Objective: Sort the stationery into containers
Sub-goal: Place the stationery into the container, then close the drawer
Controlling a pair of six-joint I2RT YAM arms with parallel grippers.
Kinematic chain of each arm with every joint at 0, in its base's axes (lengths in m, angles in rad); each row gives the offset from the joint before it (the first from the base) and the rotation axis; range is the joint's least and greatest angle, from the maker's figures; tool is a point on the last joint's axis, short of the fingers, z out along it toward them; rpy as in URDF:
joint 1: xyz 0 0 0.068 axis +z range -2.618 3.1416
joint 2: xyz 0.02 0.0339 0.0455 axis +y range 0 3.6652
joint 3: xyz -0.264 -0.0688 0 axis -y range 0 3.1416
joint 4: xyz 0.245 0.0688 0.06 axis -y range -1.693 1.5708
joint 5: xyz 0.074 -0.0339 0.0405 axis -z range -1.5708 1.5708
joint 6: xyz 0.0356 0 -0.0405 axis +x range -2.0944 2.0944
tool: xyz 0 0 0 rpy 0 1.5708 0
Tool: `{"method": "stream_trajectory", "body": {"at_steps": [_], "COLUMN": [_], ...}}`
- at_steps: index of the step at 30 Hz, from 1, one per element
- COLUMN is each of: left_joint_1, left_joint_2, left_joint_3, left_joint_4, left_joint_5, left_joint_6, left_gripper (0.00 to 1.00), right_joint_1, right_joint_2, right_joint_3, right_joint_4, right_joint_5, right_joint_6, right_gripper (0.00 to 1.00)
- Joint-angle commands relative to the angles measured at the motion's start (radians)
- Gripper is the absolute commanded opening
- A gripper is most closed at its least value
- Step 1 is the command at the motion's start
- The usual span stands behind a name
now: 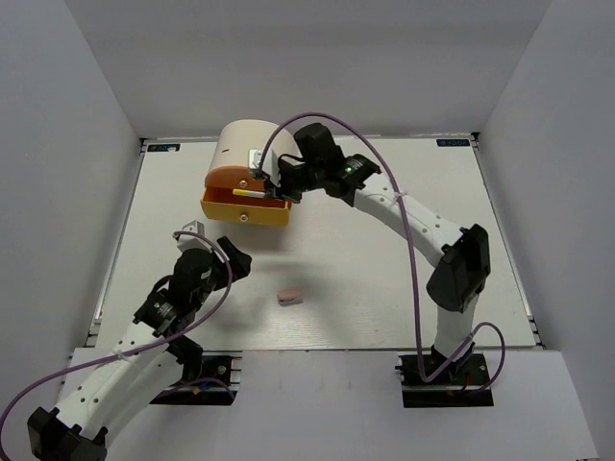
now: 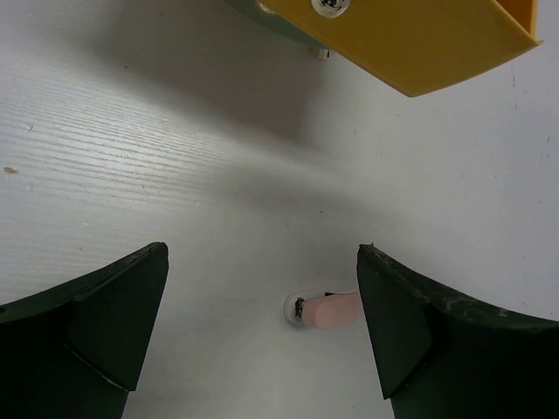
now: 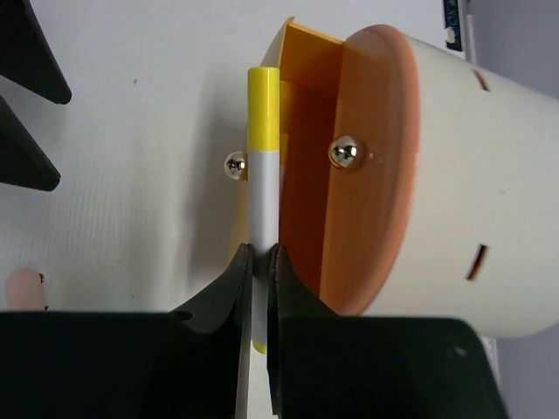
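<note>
Right gripper (image 3: 259, 258) is clamped on a thin white pen (image 3: 262, 188), yellow cap leading. The pen is held level over the pulled-out yellow drawer (image 1: 245, 211) of the cream chest (image 1: 245, 142). The orange drawer (image 3: 371, 218) above it is shut. Left gripper (image 2: 262, 262) is spread wide with nothing in it, hung low over the table (image 1: 384, 279). The pinkish mini stapler lies just ahead of it, untouched.

Step judged in hand: release of the pen into the drawer. The pen should be lowered and held parallel to the drawer's front wall, so both ends fall inside. It appears to sit close over that wall — depth is poorly read from the wrist view — so a small shift toward the chest is advised. The jaws are best parted only once the pen is below the rim, so that it is not bounced out.
</note>
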Motion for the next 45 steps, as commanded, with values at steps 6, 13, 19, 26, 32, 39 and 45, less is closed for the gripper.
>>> {"method": "stream_trajectory", "body": {"at_steps": [6,13,19,26,32,39,45], "left_joint_1": [-0.004,-0.004,-0.004,-0.004,-0.004,-0.004,-0.004], "left_joint_2": [-0.003,-0.012,-0.012,0.006,0.015,0.096,0.23], "left_joint_3": [-0.027,-0.027,-0.036,-0.036,-0.036,-0.026,0.008], "left_joint_4": [0.053,0.053,0.062,0.072,0.102,0.184,0.285], "left_joint_5": [-0.03,-0.03,-0.03,-0.03,-0.03,-0.03,-0.066], "left_joint_6": [0.015,0.015,0.015,0.015,0.015,0.076,0.178], "left_gripper": [0.98,0.98,0.98,0.98,0.98,0.9,0.66], "right_joint_1": [0.043,0.05,0.05,0.049,0.05,0.05,0.028], "right_joint_2": [0.103,0.131,0.145,0.139,0.125,0.079,0.004], "right_joint_3": [0.104,0.072,0.05,0.006,-0.02,-0.051,-0.04], "right_joint_4": [0.059,0.113,0.128,0.153,0.161,0.164,0.135], "right_joint_5": [0.043,0.144,0.192,0.233,0.24,0.217,0.178], "right_joint_6": [0.057,0.055,0.044,0.029,0.029,0.044,0.124], "right_gripper": [0.0,0.0,0.0,0.13,0.32,0.37,0.06]}}
